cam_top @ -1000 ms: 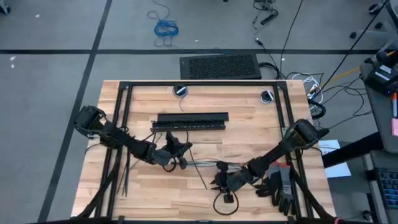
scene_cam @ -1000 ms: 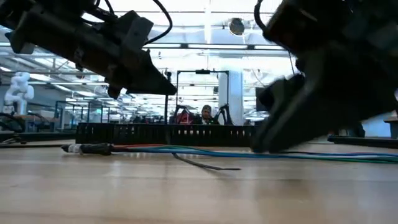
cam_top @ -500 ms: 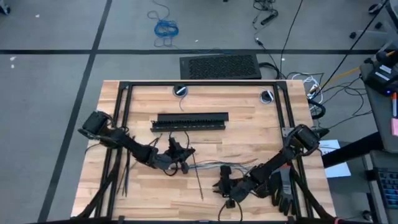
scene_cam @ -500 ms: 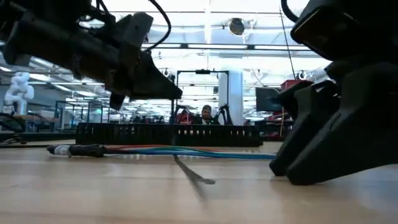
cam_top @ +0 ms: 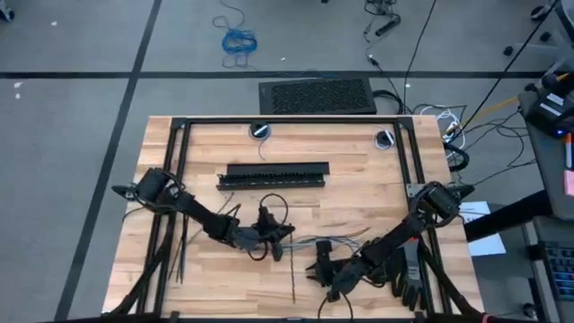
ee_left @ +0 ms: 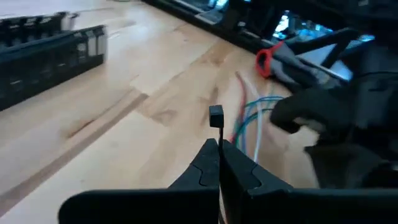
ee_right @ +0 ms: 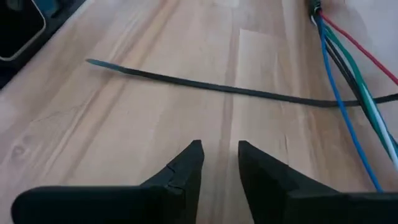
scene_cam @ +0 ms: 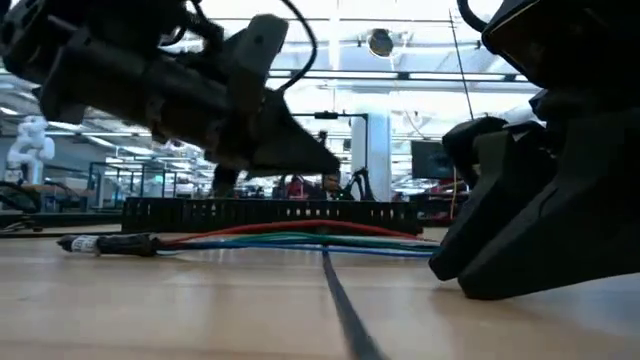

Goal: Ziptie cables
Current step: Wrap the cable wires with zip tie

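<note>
The cables [cam_top: 327, 240], thin blue, green, red and pale wires, lie on the table's near middle, their dark joined end [scene_cam: 100, 243] to the left in the low view. My left gripper [cam_top: 285, 235] stands at that end of the bundle and is shut on a ziptie [cam_top: 289, 274]. This thin dark strip runs along the wood toward the near edge [scene_cam: 345, 305]. My right gripper [cam_top: 318, 267] is open and low over the table, right of the ziptie. Its fingers point at the strip [ee_right: 217, 87] with nothing between them. My left gripper pinches the ziptie between its two shut fingers just behind the small square head [ee_left: 216, 116], which sticks out past the fingertips. The fingers slant down from the table's left. The strip's tail [cam_top: 291, 287] trails on the table toward the near edge.
A long black bar [cam_top: 273, 174] lies across the table's far middle. More thin dark strips [cam_top: 182, 256] lie by the left frame rail. Dark gloves with red cuffs lie at the near right. Black frame rails border the table.
My left gripper has moved toward the table's right and near edges, keeping the ziptie. The strip's tail has slid along the wood toward the near edge. My right gripper has shifted a little toward the near edge.
</note>
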`<move>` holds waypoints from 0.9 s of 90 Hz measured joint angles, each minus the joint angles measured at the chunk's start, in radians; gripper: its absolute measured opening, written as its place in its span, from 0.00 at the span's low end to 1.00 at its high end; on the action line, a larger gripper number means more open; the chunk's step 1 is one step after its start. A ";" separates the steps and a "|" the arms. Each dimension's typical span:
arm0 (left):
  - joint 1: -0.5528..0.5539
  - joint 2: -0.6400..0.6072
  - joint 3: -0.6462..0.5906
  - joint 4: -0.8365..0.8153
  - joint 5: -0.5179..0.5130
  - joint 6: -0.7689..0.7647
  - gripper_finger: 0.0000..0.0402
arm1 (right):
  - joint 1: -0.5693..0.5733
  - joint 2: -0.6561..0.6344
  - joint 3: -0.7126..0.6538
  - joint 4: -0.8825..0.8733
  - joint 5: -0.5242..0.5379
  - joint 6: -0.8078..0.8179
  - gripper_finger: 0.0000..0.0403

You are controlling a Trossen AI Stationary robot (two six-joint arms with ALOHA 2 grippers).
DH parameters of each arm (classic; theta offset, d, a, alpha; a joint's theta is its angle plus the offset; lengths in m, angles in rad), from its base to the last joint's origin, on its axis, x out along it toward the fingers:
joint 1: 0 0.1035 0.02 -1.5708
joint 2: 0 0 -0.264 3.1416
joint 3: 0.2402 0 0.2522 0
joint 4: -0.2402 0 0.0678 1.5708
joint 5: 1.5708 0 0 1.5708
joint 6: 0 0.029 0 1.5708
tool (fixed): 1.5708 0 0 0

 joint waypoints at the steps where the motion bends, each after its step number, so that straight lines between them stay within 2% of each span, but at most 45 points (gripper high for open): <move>1: 0.000 0.000 0.002 0.000 0.004 0.003 0.00 | -0.003 0.002 0.000 0.013 -0.001 -0.001 0.25; 17: 0.009 0.000 0.037 0.005 -0.021 0.079 0.00 | -0.037 0.025 0.002 0.087 -0.019 -0.047 0.25; 35: 0.048 0.000 0.063 0.049 0.015 0.092 0.00 | -0.048 0.024 0.003 0.042 0.054 -0.032 0.25; 60: 0.066 0.048 0.066 0.044 0.039 -0.037 0.00 | 0.004 0.009 0.003 -0.017 0.143 0.005 0.25; 81: 0.066 0.106 0.065 0.009 0.161 -0.159 0.00 | 0.044 -0.123 0.031 -0.125 0.207 -0.118 0.25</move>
